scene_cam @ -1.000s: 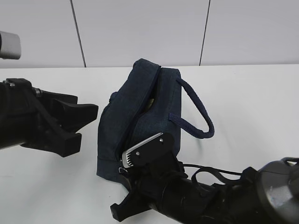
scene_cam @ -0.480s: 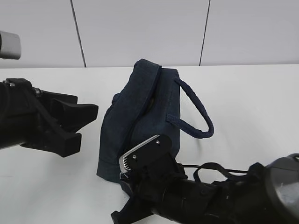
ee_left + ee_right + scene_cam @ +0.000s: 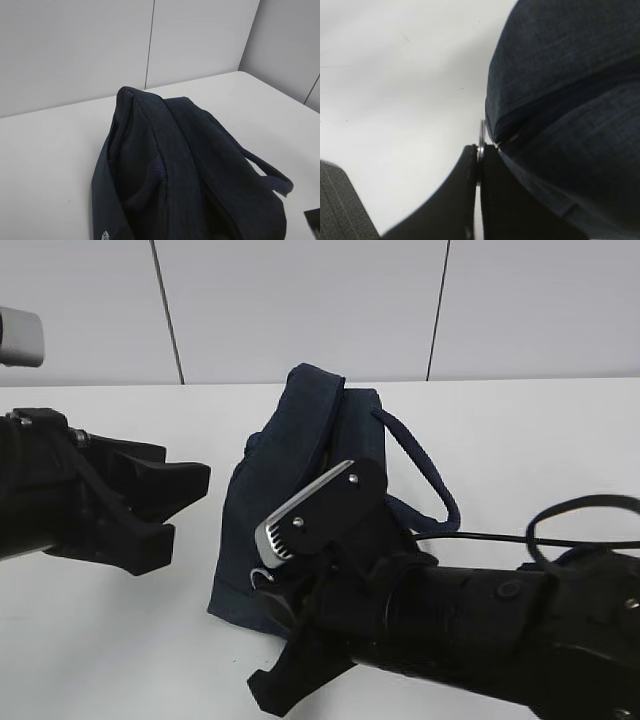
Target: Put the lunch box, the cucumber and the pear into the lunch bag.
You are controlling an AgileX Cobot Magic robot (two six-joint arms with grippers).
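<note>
The dark navy lunch bag (image 3: 300,455) stands mid-table, its padded loop handle (image 3: 425,480) hanging to the right. It fills the lower left wrist view (image 3: 175,170) and the right side of the right wrist view (image 3: 570,90). My right gripper (image 3: 480,150) is shut on the silver ring pull (image 3: 481,131) at the bag's low front corner; it also shows in the exterior view (image 3: 262,578). My left gripper (image 3: 188,505) is open and empty, left of the bag and apart from it. The lunch box, cucumber and pear are hidden or out of view.
The white table (image 3: 530,430) runs back to a grey panelled wall. A black cable (image 3: 560,515) loops over my right arm. A grey object (image 3: 20,335) sits at the far left edge. Bare table lies right of the bag.
My right arm has risen and pulled back with the ring pull in its jaws. The bag has leaned slightly, and the pale gap in its zipper opening no longer shows. The left arm has not moved.
</note>
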